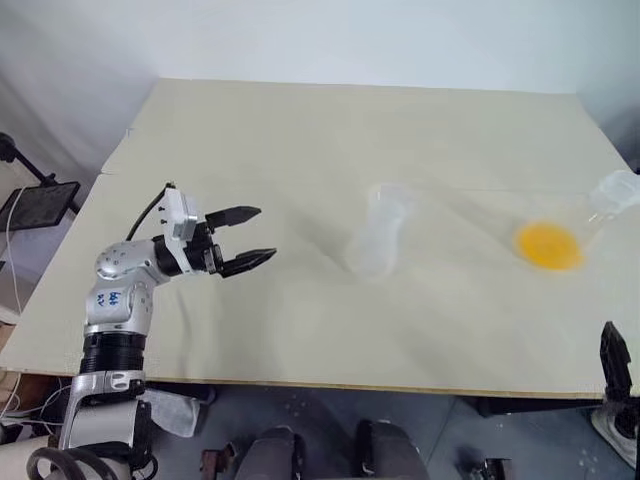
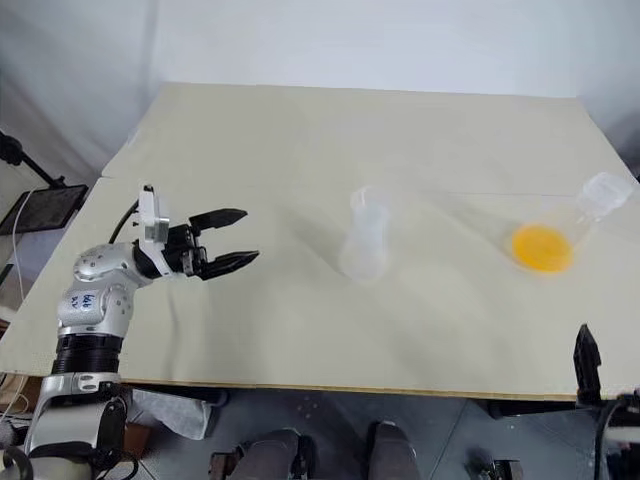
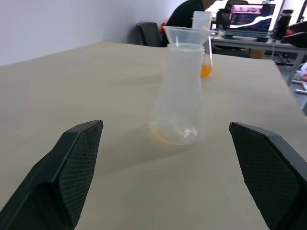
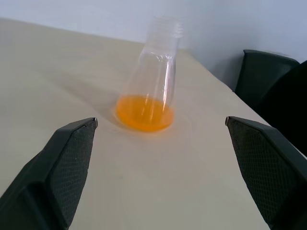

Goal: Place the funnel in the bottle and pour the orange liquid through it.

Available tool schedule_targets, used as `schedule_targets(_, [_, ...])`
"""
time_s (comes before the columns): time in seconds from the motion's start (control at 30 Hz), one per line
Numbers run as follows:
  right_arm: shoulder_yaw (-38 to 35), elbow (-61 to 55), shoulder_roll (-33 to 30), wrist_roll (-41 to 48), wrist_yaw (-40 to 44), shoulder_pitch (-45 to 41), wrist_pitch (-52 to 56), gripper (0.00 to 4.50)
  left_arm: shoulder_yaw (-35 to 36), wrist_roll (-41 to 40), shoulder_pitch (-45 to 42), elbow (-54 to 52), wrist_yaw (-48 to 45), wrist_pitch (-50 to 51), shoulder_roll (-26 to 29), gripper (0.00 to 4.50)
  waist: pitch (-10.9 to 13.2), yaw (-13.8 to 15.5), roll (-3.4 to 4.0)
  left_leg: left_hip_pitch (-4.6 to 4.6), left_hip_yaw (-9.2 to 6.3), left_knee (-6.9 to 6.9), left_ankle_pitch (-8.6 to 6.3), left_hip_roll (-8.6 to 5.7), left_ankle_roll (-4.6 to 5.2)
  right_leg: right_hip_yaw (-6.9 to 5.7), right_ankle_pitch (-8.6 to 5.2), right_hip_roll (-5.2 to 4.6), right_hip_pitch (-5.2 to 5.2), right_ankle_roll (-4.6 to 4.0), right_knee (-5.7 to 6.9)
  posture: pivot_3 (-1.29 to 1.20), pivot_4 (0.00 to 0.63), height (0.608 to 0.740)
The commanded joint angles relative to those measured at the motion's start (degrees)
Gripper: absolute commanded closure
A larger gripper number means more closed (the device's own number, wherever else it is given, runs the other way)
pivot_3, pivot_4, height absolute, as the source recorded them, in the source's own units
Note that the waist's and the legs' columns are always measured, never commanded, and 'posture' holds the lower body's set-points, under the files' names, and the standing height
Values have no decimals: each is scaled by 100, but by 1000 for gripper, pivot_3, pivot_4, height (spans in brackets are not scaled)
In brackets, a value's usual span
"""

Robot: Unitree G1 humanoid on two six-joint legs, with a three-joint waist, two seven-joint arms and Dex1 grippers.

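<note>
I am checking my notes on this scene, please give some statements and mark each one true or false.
1. The funnel sits in the mouth of the bottle. True.
2. The orange liquid fills the bottle. False: it lies in the conical flask standing apart from the bottle.
3. The left gripper is open and holds nothing. True.
4. The flask lies on its side. False: it stands upright on the table.
5. The right gripper grips the flask. False: it is open, short of it.
</note>
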Motion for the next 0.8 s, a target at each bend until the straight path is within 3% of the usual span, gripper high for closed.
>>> schedule_targets(0.03, [-186, 217, -573, 289, -323, -621, 768, 0, -14, -218, 61, -396, 79, 147, 10, 23, -1, 1, 1, 1, 0, 0, 0, 2, -1, -1, 0, 0, 1, 0, -1, 0, 150, 740])
schedule_targets(0.17, [-100, 775, -1148, 475, -660, -1741, 1601, 0, -94, -241, 105, -557, 148, 225, -18, 23, -1, 8, 1, -2, 3, 3, 1, 0, 1, -4, 0, 1, 2, 0, -1, 0, 150, 740])
schedule_targets(0.33, [52, 1485, -1430, 330, -879, -2983, 1934, 0, -116, -277, 119, -724, 247, 304, -19, 23, -1, 66, 1, -7, 3, 6, 3, -4, 4, -10, 0, 2, 1, 0, -1, 0, 150, 740])
schedule_targets(0.8, [494, 2988, -1821, -179, -547, -4681, 1939, 0, -112, -354, 342, -1149, 425, 465, 50, 23, 0, 71, 2, -13, 6, 6, 5, -5, 8, -49, 1, 0, 1, 1, -3, 0, 150, 740])
